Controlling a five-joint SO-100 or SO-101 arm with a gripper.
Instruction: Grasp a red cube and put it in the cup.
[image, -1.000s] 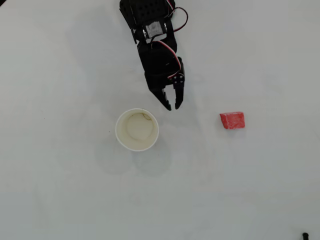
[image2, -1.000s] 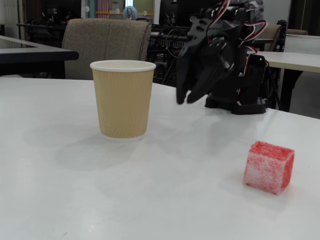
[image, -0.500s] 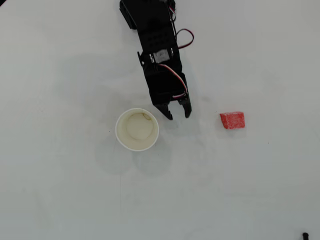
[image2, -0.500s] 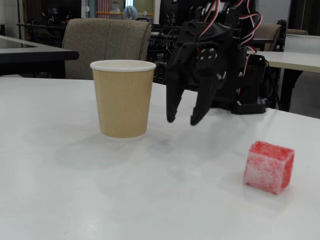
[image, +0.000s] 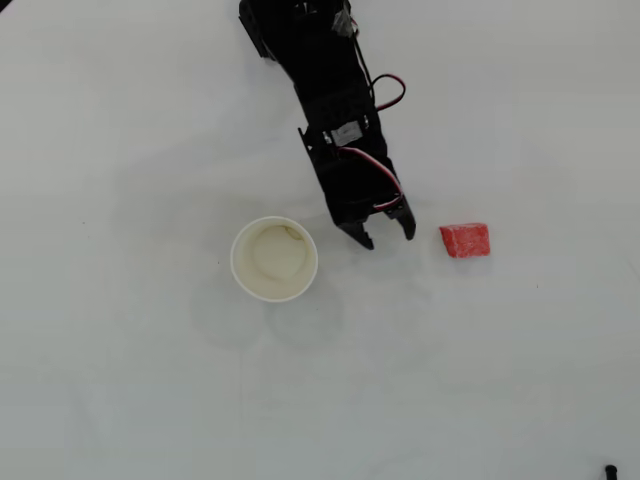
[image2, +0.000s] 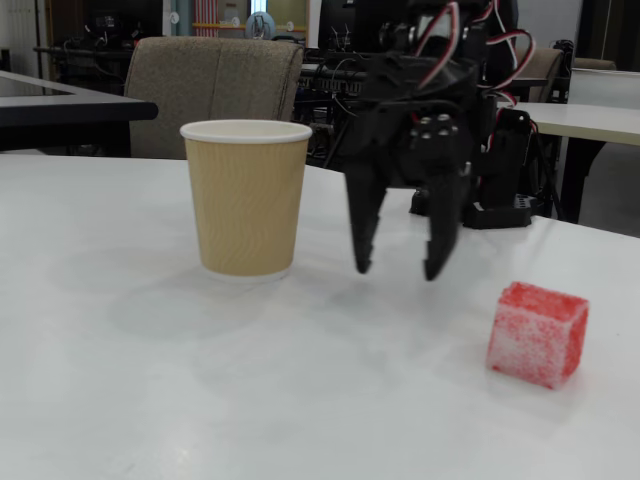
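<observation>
Overhead view: my gripper (image: 388, 238) hangs with fingers spread, holding nothing, between the cup (image: 274, 259) at 9 o'clock and the cube (image: 465, 240) at 3 o'clock.

The small spongy red cube (image2: 537, 334) is red speckled with pale white patches. The ribbed paper cup (image2: 246, 196) is tan outside, white-rimmed, cream inside (image: 274, 259). The black plastic gripper (image2: 398, 268) carries red-and-white wires. The smooth counter (image: 120, 380) is plain white.

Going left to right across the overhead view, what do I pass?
The cup → the gripper, open and empty → the red cube.
</observation>
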